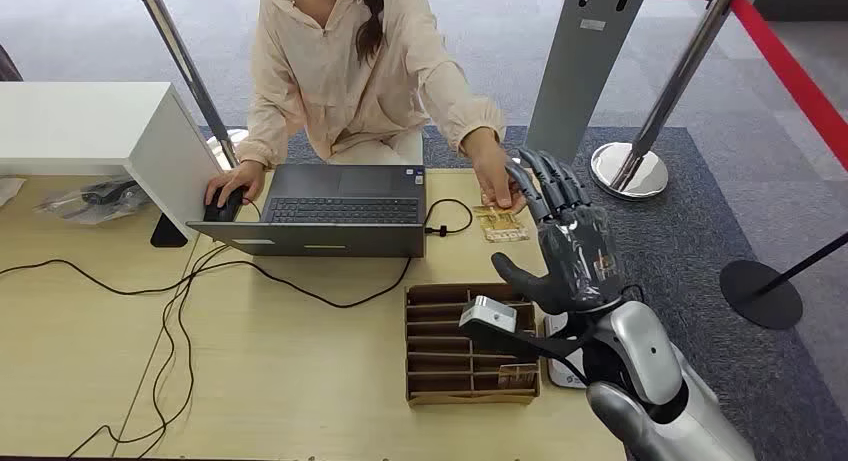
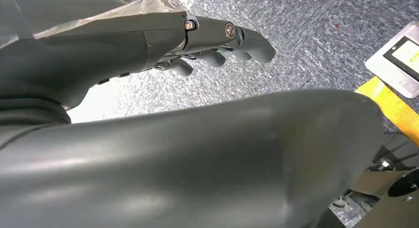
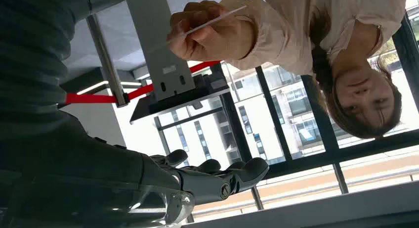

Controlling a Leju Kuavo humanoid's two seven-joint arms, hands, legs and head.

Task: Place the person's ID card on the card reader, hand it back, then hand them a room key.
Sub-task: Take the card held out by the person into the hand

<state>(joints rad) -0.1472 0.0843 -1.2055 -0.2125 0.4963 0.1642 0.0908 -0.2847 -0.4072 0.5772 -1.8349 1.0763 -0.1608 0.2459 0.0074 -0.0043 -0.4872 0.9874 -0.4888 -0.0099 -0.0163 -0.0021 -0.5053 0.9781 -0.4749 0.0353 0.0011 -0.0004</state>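
Note:
A person in a pale shirt reaches one hand [image 1: 490,171] over the desk and pinches a thin yellowish patterned card [image 3: 207,22], seen edge-on in the right wrist view. My right hand [image 1: 565,246] is raised right beside that hand, fingers [image 3: 232,176] straight and spread, holding nothing. A small gap separates my fingertips from the card. The white card reader [image 1: 560,371] lies on the desk under my right forearm, mostly hidden. A cardboard slotted box [image 1: 470,346] holds a key card [image 1: 517,374] in its near corner. My left hand [image 2: 217,40] hangs over grey carpet, fingers loosely extended, empty.
An open laptop [image 1: 340,211] sits mid-desk; the person's other hand rests on a mouse [image 1: 222,206]. Black cables [image 1: 180,281] run across the desk. The yellowish patterned card [image 1: 500,224] is in the person's reaching hand. A white shelf [image 1: 100,131] stands at far left; stanchion bases [image 1: 628,171] stand beyond the desk.

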